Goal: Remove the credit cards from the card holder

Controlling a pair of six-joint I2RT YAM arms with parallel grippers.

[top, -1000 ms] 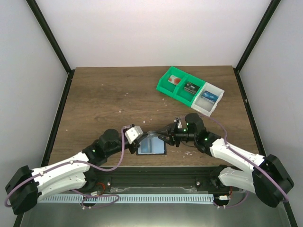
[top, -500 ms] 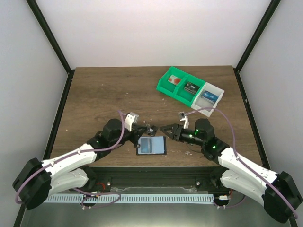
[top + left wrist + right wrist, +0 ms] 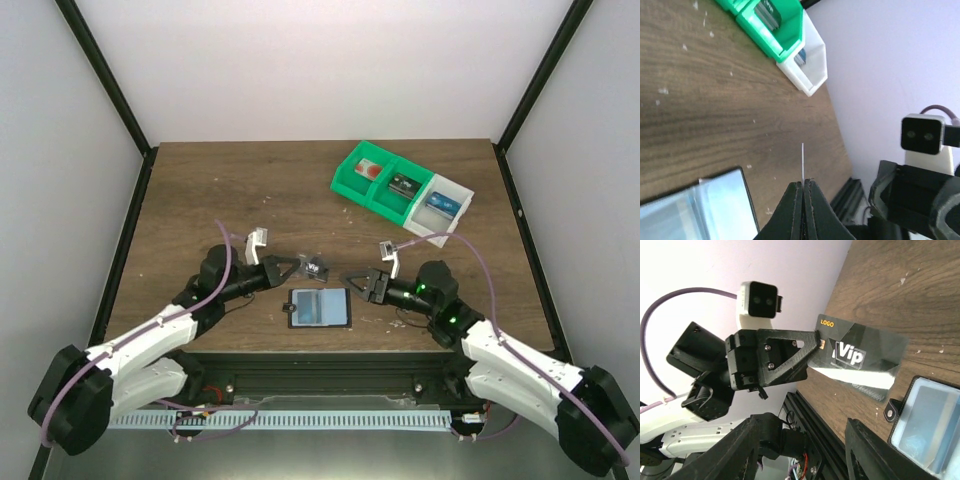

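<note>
One card holder (image 3: pixel 320 308): lay open, flat on the worktop (image 3: pixel 200 190) near its front edge, between the arms.
Card (image 3: pixel 860 357): black, raised above the holder.
Left jaws: pinched shut on the card's edge, keeping it aloft.
Right jaws: parted, empty, near the holder.
Bins (image 3: pixel 348 166): far right, cards inside, likely the drop place.

On the bench (image 3: pixel 220 190), card holder (image 3: pixel 320 308) flat near the front edge, between left tool (image 3: pixel 293 268) and right tool (image 3: pixel 357 282), card (image 3: pixel 316 267) in the left tool just behind the card holder, compartment bins (image 3: pixel 400 190) at the far right, well apart.
</note>
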